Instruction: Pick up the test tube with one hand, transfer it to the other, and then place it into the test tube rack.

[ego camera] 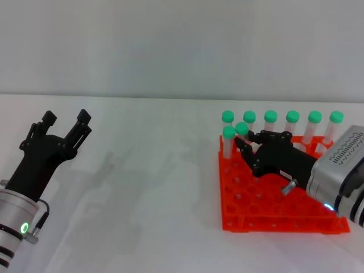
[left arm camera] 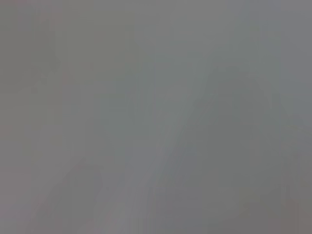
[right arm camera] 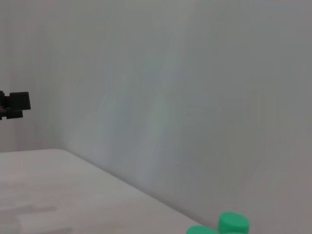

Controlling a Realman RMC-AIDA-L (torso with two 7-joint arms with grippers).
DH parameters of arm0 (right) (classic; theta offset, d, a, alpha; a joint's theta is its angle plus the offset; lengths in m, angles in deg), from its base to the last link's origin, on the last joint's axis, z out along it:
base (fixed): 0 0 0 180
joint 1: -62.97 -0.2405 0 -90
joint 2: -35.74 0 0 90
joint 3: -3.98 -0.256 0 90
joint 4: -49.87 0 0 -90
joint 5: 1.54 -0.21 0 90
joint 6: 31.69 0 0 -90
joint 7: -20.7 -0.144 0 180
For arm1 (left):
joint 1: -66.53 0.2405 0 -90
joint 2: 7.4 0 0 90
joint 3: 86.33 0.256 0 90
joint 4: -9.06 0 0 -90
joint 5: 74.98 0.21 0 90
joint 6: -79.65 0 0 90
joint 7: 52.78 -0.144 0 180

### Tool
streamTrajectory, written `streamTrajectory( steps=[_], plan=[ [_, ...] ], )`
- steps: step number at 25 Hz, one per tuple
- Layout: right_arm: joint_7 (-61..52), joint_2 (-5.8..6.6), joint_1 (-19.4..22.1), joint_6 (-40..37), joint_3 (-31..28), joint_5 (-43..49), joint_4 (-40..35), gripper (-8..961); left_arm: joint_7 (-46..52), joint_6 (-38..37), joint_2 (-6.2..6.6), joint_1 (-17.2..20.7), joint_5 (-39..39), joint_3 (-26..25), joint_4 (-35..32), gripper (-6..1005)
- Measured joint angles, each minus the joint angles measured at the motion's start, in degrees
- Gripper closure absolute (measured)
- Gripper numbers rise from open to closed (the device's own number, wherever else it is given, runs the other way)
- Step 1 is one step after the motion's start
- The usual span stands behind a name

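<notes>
Over the test tube rack [ego camera: 273, 205], on the robot's right, the right gripper [ego camera: 245, 143] — blue-lit arm — holds the test tube [ego camera: 242, 136] by its upper part, the green cap just beside a tube already standing in the rack's back-left part; whether its foot has entered a hole cannot be told. Six more capped tubes line the back row. The left gripper [ego camera: 64, 120] — green-lit arm — hangs well apart, fingers spread and empty. Pick-up and hand-over appear complete; seating and release remain.
</notes>
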Motion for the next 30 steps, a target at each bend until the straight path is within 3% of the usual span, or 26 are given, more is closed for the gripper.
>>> streamTrajectory(
  steps=[4,14,20,26,30],
  plan=[
    [0.2,0.00,0.3,-0.1,-0.5,-0.2,0.1,755,0.0,0.0,0.03,0.0,0.0,0.0,0.0,108],
    [-0.1,0.16,1.7,-0.8,-1.0,-0.6,-0.2,569,0.1,-0.1,0.04,0.0,0.0,0.0,0.0,108],
    [-1.9,0.59,3.1,-2.7,-1.9,-0.7,-0.9,353,0.1,-0.1,0.11,0.2,0.0,-0.1,0.0,107],
    [-7.5,1.36,4.9,-9.4,-2.4,-0.2,-0.6,129,0.1,-0.1,0.17,1.1,-0.4,-0.3,-0.3,107],
    [-8.7,1.49,7.6,-17.0,-4.1,-0.2,-0.1,123,0.1,-0.1,0.21,1.6,-0.7,-0.3,-0.6,107]
  ],
)
